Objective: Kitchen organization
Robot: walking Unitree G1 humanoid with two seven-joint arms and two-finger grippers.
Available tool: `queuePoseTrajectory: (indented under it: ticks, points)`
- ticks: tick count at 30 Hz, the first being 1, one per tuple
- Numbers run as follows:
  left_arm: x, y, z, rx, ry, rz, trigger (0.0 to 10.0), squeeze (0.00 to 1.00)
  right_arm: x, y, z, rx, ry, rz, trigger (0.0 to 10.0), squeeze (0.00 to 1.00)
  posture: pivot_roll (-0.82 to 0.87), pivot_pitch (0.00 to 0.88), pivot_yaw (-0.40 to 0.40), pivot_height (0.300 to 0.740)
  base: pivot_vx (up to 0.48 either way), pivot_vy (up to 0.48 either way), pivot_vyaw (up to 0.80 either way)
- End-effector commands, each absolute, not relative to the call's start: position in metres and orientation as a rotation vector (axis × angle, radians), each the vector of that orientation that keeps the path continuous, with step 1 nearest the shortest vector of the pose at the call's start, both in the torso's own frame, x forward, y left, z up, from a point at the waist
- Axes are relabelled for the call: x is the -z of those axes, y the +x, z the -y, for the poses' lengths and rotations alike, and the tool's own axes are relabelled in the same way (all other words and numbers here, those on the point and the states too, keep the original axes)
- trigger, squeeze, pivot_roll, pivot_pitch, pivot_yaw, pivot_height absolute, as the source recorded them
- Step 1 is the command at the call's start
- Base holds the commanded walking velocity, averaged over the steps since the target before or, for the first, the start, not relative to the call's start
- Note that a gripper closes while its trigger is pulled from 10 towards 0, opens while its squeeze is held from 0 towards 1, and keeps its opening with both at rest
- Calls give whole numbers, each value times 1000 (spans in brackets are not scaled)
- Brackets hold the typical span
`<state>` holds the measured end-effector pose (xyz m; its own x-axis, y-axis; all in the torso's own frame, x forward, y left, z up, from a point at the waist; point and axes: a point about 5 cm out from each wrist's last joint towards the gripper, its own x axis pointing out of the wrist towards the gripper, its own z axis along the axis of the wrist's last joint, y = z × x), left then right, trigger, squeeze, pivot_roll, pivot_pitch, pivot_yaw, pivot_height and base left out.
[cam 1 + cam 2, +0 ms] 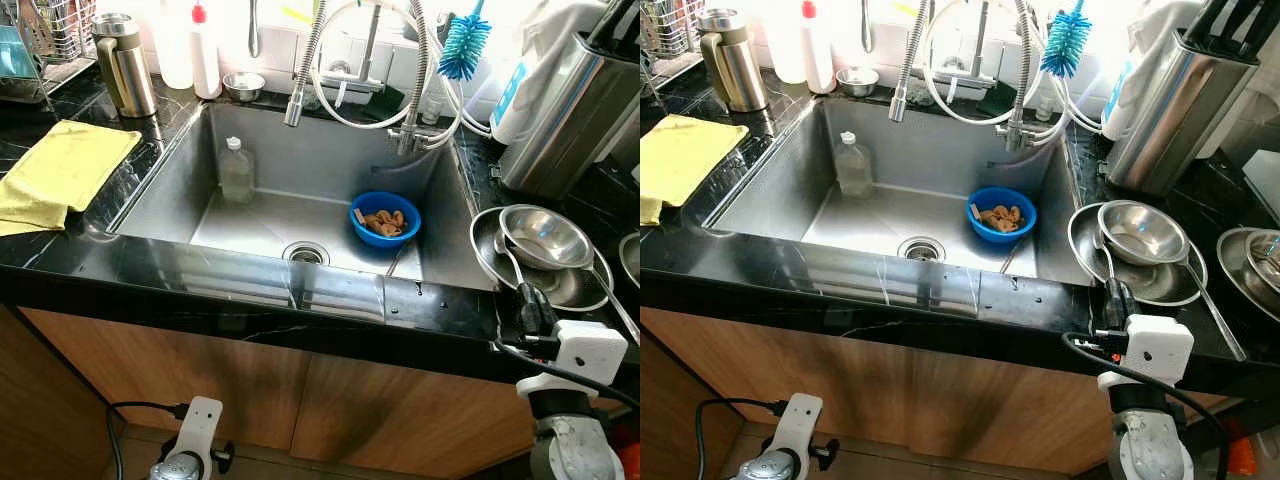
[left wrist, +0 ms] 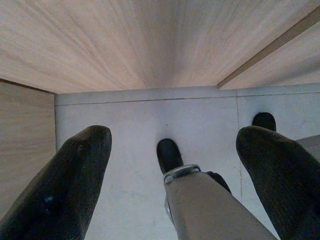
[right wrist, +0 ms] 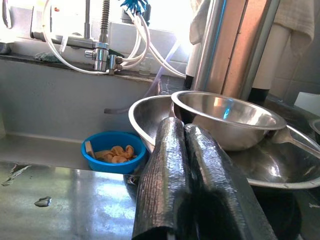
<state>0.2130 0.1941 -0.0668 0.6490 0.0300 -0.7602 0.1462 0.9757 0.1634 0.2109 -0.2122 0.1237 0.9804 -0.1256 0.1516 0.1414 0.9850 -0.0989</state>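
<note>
A blue bowl [image 1: 385, 217] holding brown food scraps sits in the steel sink [image 1: 160, 190], right of the drain. A clear plastic bottle [image 1: 236, 170] stands upright at the sink's back left. Two steel bowls [image 1: 545, 236] are stacked on the black counter right of the sink, with a ladle handle across them. My right gripper [image 1: 528, 303] hovers at the counter's front edge just before those bowls [image 3: 225, 117]; its fingers [image 3: 165, 165] are pressed together, shut on a steel handle. My left gripper [image 2: 177, 137] hangs open low before the wooden cabinet, pointing at the floor.
A yellow cloth [image 1: 60, 172] lies on the left counter beside a steel jug [image 1: 125, 62]. Two white bottles [image 1: 205, 50], a small steel bowl [image 1: 243, 86], a pull-down tap [image 1: 300, 70] and a blue brush [image 1: 463, 45] line the back. A steel knife block [image 1: 570, 110] stands at the right.
</note>
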Motion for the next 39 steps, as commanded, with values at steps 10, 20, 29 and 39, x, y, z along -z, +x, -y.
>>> queuePoseTrajectory:
  ticks: [10,20,29,39]
  points:
    - [69,211,-191,79,225,-870,10000,0,-140,216,216,156,-112,197,10000,0,152,79,-140,736,0,0,0]
    - [69,211,-190,80,222,-872,10000,0,-138,220,212,139,-68,165,10000,0,152,86,-141,736,0,0,0]
    - [69,211,-190,81,221,-873,10000,0,-133,222,211,114,-94,106,10000,0,153,87,-141,736,0,0,0]
    - [69,211,-190,85,222,-872,10000,0,-127,218,210,-50,-215,3,10000,0,151,74,-141,736,0,0,0]
